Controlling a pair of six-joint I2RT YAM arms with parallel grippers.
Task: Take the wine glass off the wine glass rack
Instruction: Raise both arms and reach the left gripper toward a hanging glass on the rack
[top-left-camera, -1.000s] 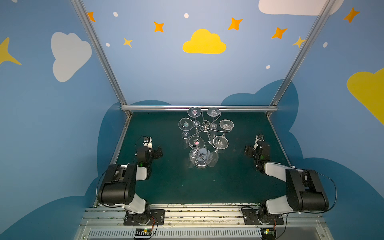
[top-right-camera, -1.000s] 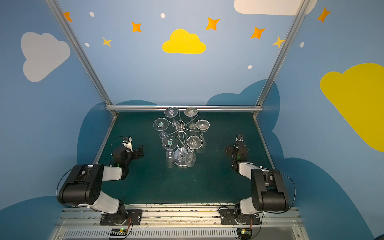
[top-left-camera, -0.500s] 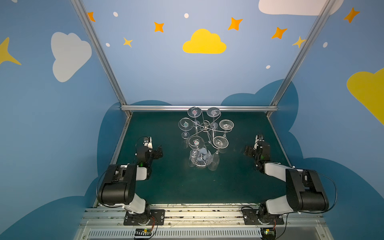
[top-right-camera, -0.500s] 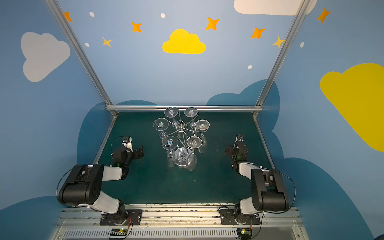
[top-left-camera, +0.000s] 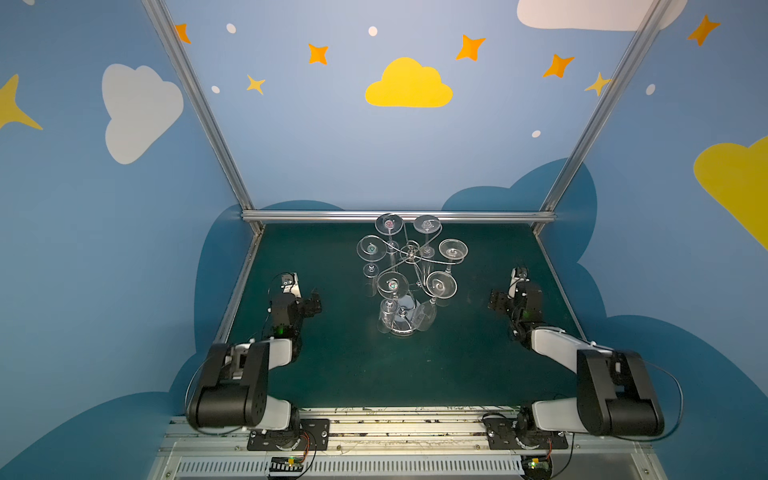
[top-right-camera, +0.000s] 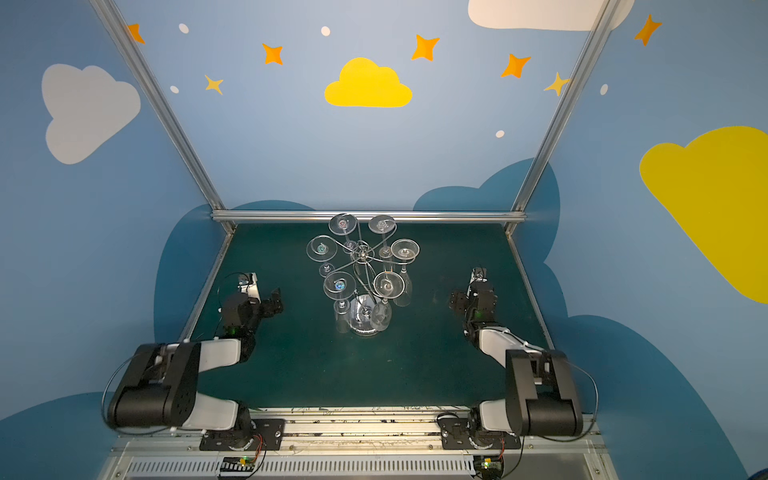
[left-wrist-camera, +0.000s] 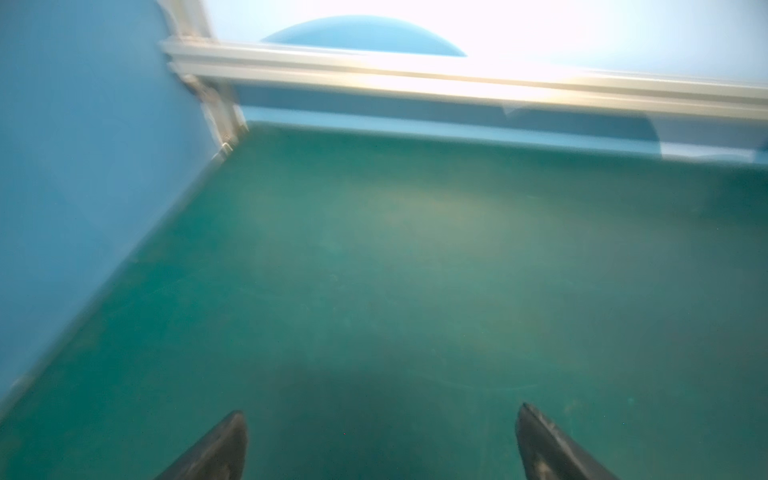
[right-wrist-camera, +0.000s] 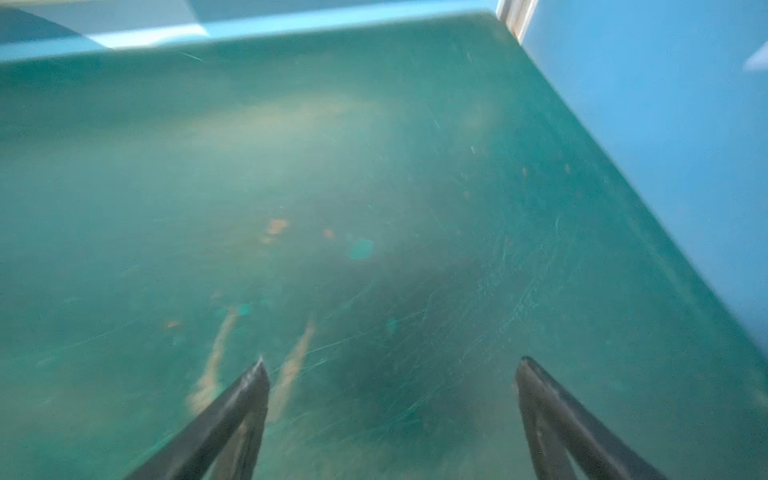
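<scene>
**Left:** black two-fingered left gripper (top-left-camera: 313, 301), low over the dark green table mat (top-left-camera: 353, 374) near its left edge. It is released, with the fingers spread wide and holding nothing. In the left wrist view both dark fingertips (left-wrist-camera: 224, 440) stand apart over the mat.

**Centre, toward the silver back rail (top-left-camera: 399, 216):** silver wire wine glass rack (top-left-camera: 411, 251). Curled scroll-ended arms spread from a central post, upright on a round shiny base. Six clear stemmed wine glasses (top-left-camera: 392, 285) hang bowl-down from the arms, round feet uppermost. All are on the rack, and neither arm touches any.

**Right:** black two-fingered right gripper (top-left-camera: 496, 301), near the mat's right edge. It too is released and holding nothing, well apart from the rack.
</scene>
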